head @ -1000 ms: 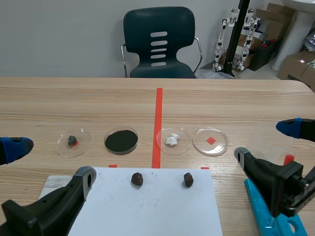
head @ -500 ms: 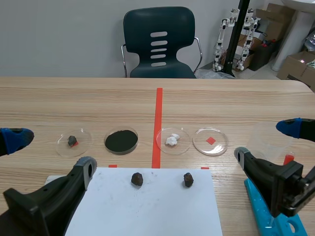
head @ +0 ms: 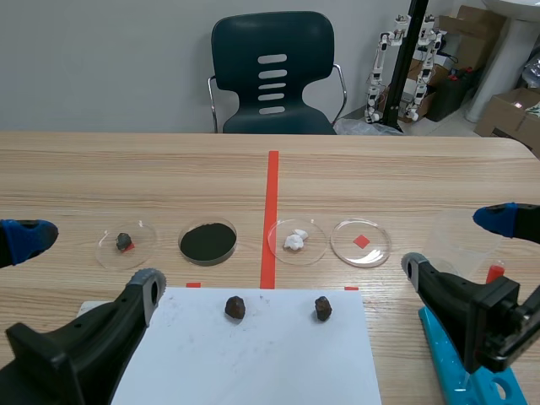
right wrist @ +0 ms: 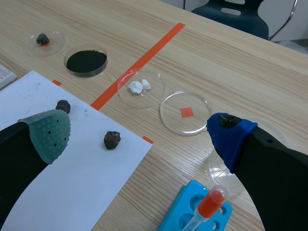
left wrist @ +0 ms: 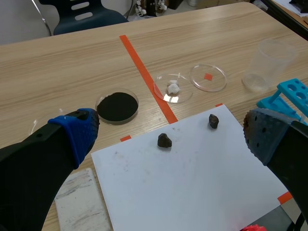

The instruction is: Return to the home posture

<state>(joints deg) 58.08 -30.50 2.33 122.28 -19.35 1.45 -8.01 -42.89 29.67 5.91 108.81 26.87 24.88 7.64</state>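
Both arms hang well above the near edge of the tabletop (head: 169, 177), the left pincer (head: 87, 260) and right pincer (head: 456, 243) each spread wide with nothing between the fingers. The risk looks close at hand. The right one hangs just beside the blue rack (head: 451, 375) and its red-capped tube (right wrist: 212, 201), so a careless swing could topple them. The left, by the white sheet (head: 253, 359), could drag it and roll the dark lumps (head: 235, 307).

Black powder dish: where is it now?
Scene view: the black powder dish sits left of the red tape line, between the dark-stone dish and the white-lump dish.
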